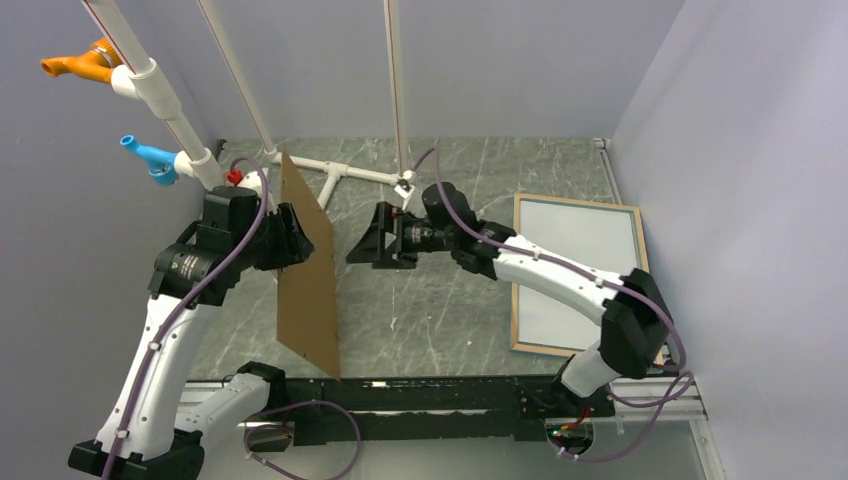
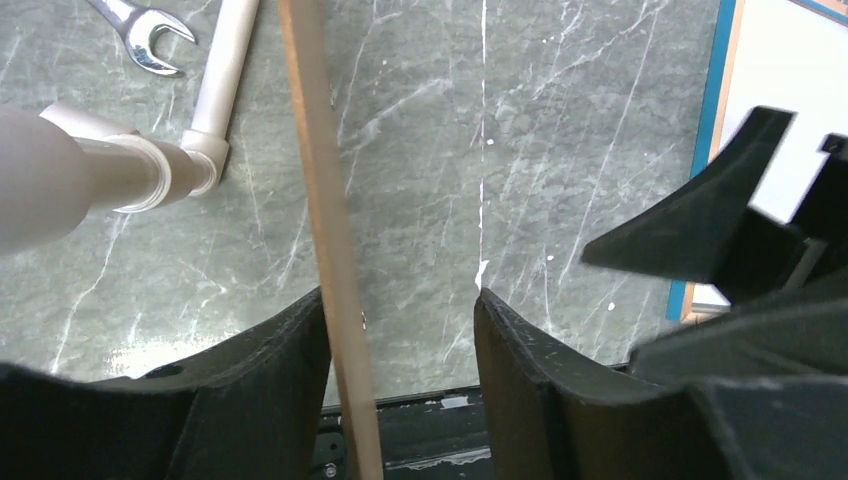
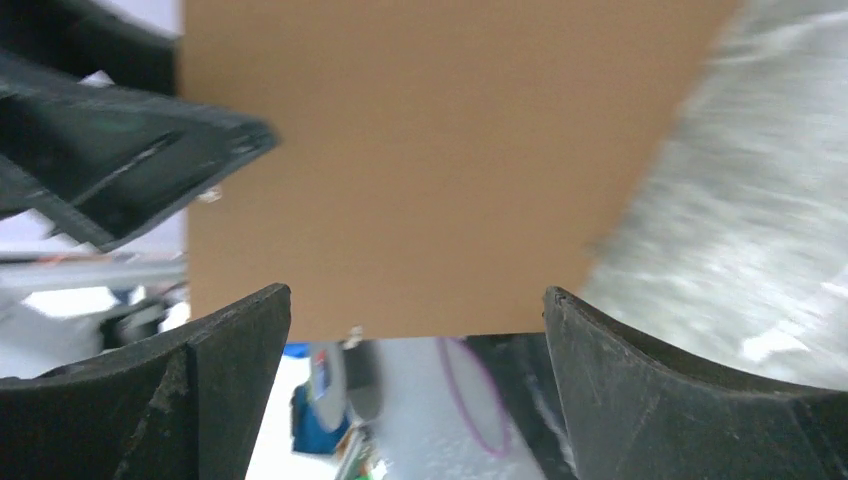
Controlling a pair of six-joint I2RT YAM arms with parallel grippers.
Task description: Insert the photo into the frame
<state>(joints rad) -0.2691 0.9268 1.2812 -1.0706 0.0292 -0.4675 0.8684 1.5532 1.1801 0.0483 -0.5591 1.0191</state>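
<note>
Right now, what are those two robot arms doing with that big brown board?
The left tool is open, and the brown backing board is upright on its edge against one of that tool's fingers. The right tool is open too, facing the board without touching it. The frame lies flat on the right of the table, white showing inside it.

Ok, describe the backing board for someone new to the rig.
Left half of the table, by the left arm's fingers: a thin plain brown board standing upright. The frame lies flat on the right, wood-rimmed with a white centre.
</note>
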